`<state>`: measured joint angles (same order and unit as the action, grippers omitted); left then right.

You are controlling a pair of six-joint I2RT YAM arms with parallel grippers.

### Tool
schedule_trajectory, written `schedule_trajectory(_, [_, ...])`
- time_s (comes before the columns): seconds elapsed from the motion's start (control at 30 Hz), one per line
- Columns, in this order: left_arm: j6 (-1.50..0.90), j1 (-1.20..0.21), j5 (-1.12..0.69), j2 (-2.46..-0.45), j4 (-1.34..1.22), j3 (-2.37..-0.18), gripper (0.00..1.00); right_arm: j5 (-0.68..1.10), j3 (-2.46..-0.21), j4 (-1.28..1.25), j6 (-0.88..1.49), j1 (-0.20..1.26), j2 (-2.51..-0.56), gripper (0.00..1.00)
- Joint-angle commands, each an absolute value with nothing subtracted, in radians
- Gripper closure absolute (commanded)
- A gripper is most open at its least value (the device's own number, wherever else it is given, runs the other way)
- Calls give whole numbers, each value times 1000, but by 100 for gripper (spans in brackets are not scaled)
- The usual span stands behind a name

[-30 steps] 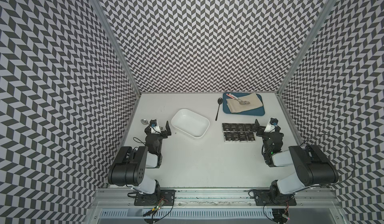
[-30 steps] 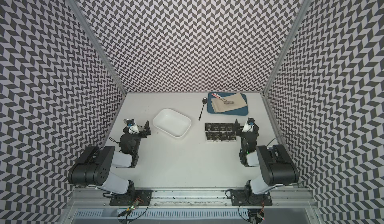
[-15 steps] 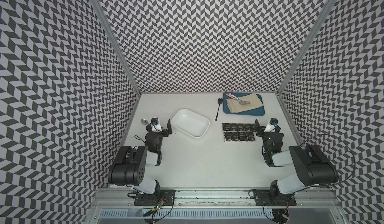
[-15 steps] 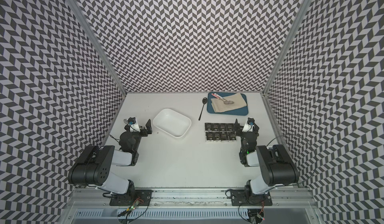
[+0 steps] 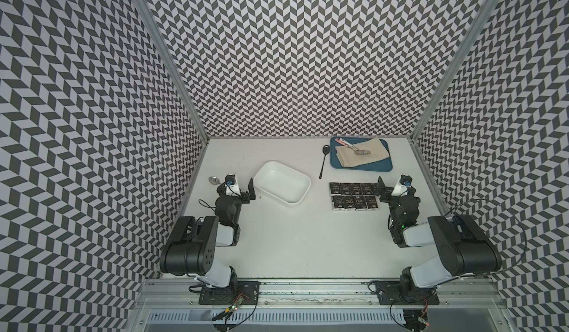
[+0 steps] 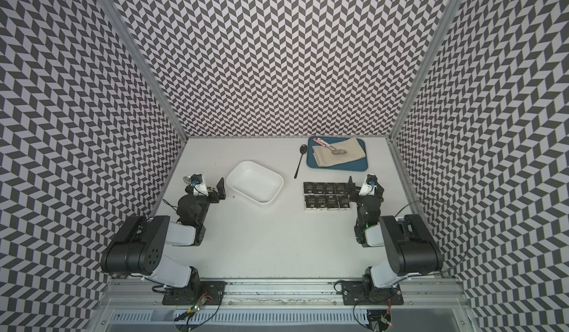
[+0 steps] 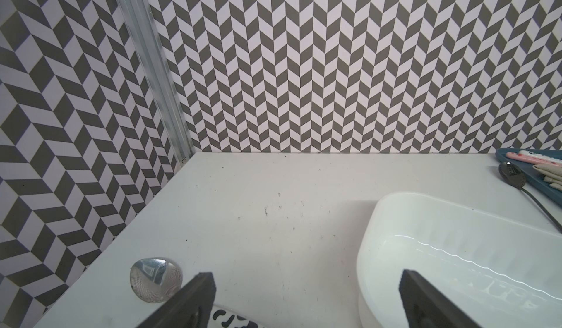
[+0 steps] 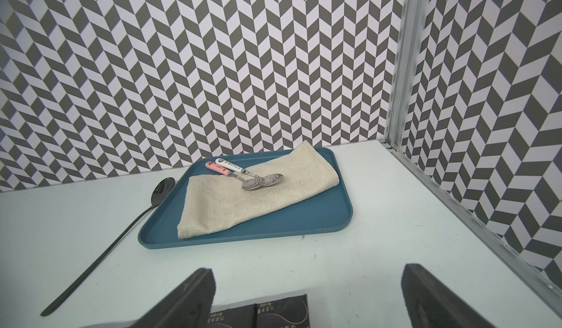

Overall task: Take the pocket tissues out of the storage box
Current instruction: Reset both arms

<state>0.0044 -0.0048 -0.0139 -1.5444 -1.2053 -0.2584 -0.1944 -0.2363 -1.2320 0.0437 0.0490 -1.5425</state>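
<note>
Coverage is differing from camera to camera. Both top views are showing the whole block of pocket tissues (image 5: 353,196) (image 6: 327,195), which are lying flat in two rows on the white table (image 5: 292,238), outside the storage box (image 5: 295,202) and to its right. The right wrist view is catching only the edges of two packets (image 8: 273,311) at the frame's border, with their gold lettering partly visible. The left wrist view is showing none of them. It is instead showing one corner of the box (image 7: 380,208) and the bowl of a silver spoon (image 7: 155,281), which in the top views is only a small glint beside the left arm.

The block's long axis is running side to side, parallel to the back wall. The box is sitting empty with its open side up, its long axis running diagonally from far left to near right.

The right gripper (image 5: 383,189) (image 8: 307,270) is hovering with its jaws spread wide and holding nothing, and in the top views one finger is hiding the right end of the far row. The left gripper (image 5: 235,188) (image 7: 305,276) is also gaping wide and empty. One of its fingers is standing just beside the box's left end, and whether they are touching I cannot tell.

A blue tray (image 5: 381,165) is sitting in the far right corner, carrying a folded beige cloth (image 5: 366,158) with two patterned-handled spoons (image 8: 252,177) crossing on it. A black spoon (image 5: 323,161) is lying on the table just beside the tray, between it and the box.
</note>
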Motion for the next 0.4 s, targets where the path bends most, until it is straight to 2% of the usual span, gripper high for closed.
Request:
schedule_trajectory(0.0, [11,-5,-26,-1548,-1206,-271,1,-207,-242,-1272,37,51,-1529,1])
schedule_trajectory(0.37, [11,-5,-25,-1548,-1206,-272,1,-214,-247,-1267,34,55,-1531,1])
